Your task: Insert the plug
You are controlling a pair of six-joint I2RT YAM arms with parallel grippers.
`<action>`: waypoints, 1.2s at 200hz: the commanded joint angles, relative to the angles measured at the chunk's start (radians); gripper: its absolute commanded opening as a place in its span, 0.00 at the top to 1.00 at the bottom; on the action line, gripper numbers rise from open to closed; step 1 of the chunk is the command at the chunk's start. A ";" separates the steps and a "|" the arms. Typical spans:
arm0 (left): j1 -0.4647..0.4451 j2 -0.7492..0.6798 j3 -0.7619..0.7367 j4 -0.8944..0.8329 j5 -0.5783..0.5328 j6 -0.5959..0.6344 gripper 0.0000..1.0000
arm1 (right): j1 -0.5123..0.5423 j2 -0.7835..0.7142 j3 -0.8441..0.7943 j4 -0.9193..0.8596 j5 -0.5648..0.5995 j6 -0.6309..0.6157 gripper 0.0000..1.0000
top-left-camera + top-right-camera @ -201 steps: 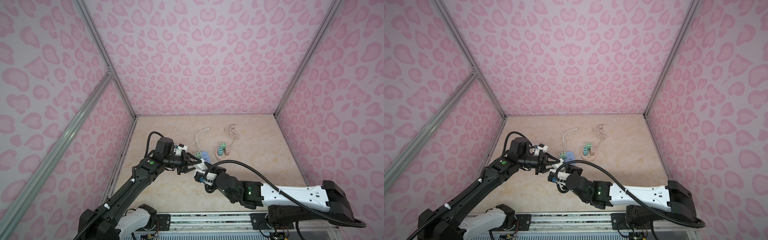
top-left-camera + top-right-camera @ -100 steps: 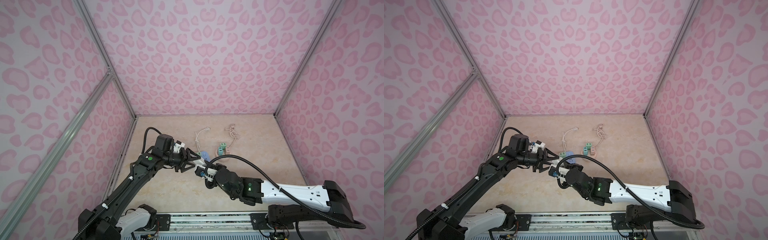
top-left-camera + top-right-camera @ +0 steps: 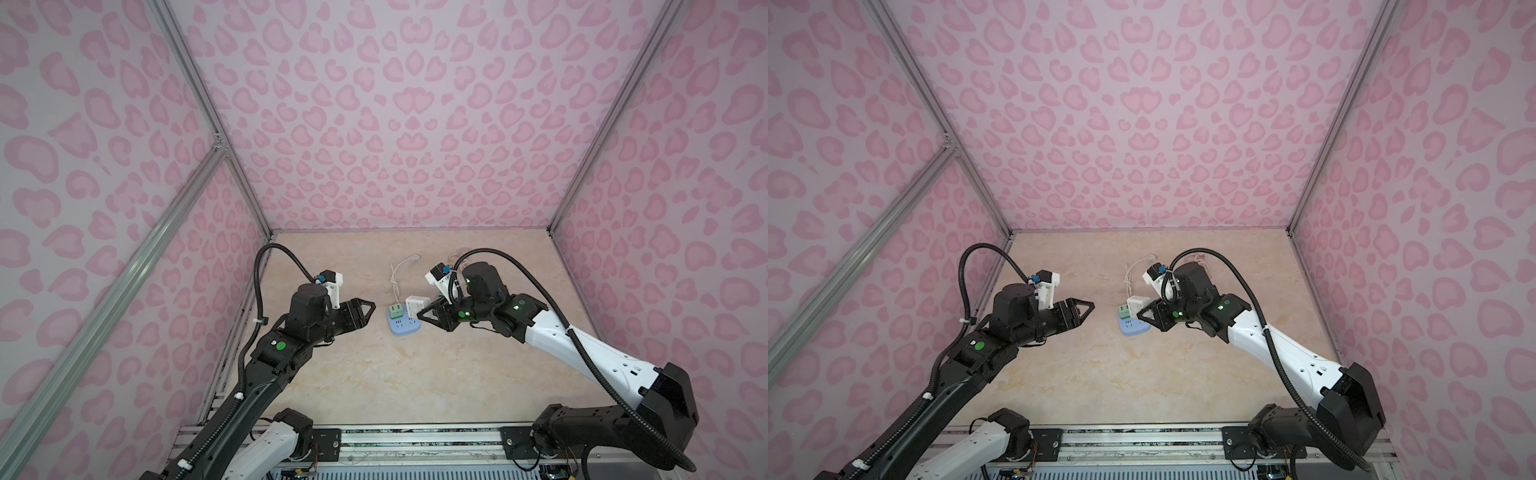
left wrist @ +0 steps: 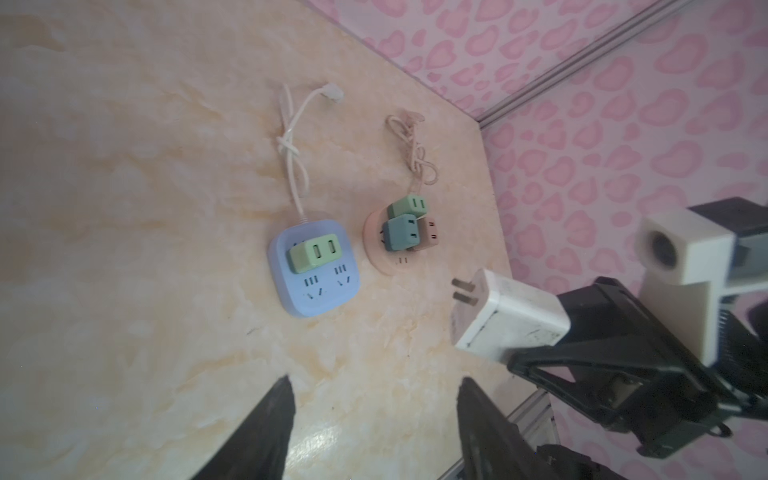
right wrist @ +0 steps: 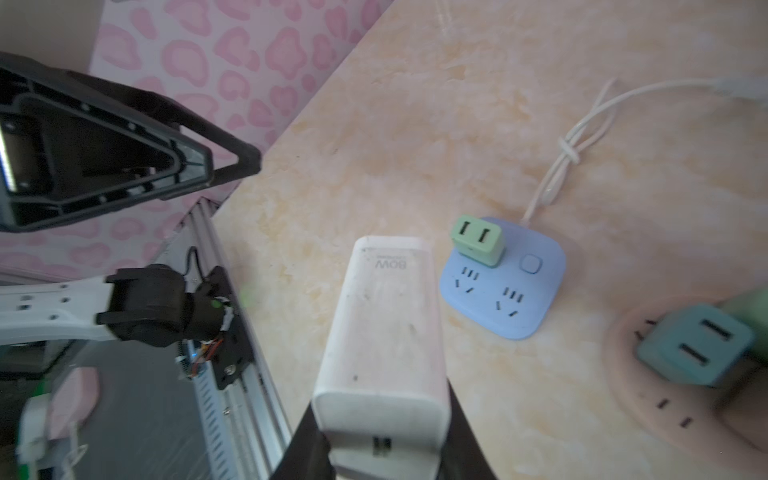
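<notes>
Right pincer (image 3: pixel 424 316): pinching white plug (image 3: pixel 414 305), frame centre.
Left pincer (image 3: pixel 368 309): spread, empty.
Blue socket (image 3: pixel 401 328): on table (image 3: pixel 374 374), beside plug.

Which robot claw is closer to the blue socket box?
Right. The right gripper, holding the white charger, hangs at the edge of the blue socket box. The left gripper, open and empty, sits farther off on the opposite side.

This looks like a robot test cell in a lab. Pink blotch-printed wall panels (image 3: pixel 374 124) set in bare aluminium frame struts (image 3: pixel 235 166) box in a beige marble-look tabletop (image 3: pixel 374 374) under the left gripper (image 3: pixel 371 309) and right gripper (image 3: pixel 420 315). A slotted aluminium mounting rail (image 3: pixel 415 434) at the table's near edge carries both arm bases (image 3: pixel 582 419).
</notes>
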 commanded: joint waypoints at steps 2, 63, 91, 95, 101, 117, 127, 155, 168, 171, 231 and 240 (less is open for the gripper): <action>0.000 -0.013 -0.043 0.281 0.239 0.021 0.37 | -0.020 0.001 -0.029 0.087 -0.319 0.183 1.00; -0.013 -0.027 -0.093 0.484 0.406 -0.077 0.40 | -0.024 0.027 -0.110 0.435 -0.469 0.412 1.00; -0.050 -0.025 -0.086 0.439 0.399 -0.046 0.42 | -0.031 0.049 -0.155 0.702 -0.515 0.596 1.00; -0.057 -0.024 -0.085 0.436 0.396 -0.044 0.42 | -0.034 0.053 -0.160 0.738 -0.520 0.620 1.00; -0.064 -0.022 -0.087 0.435 0.394 -0.042 0.42 | -0.035 0.058 -0.168 0.796 -0.527 0.659 1.00; -0.078 -0.010 -0.083 0.411 0.363 -0.032 0.44 | -0.039 0.070 -0.179 0.900 -0.544 0.736 1.00; -0.078 -0.004 -0.083 0.397 0.346 -0.028 0.44 | -0.042 0.072 -0.184 0.929 -0.547 0.759 1.00; -0.078 -0.012 -0.079 0.386 0.311 -0.030 0.45 | -0.055 0.055 -0.202 0.880 -0.538 0.735 1.00; -0.078 -0.031 -0.072 0.364 0.282 -0.019 0.45 | -0.067 0.038 -0.204 0.795 -0.527 0.681 1.00; -0.079 -0.035 -0.070 0.354 0.274 -0.016 0.45 | -0.067 0.033 -0.204 0.781 -0.526 0.670 1.00; -0.077 0.011 -0.037 0.312 0.274 0.017 0.46 | -0.069 -0.034 -0.210 0.665 -0.534 0.592 1.00; -0.077 0.024 -0.043 0.342 0.288 0.001 0.46 | -0.063 -0.030 -0.212 0.690 -0.541 0.607 1.00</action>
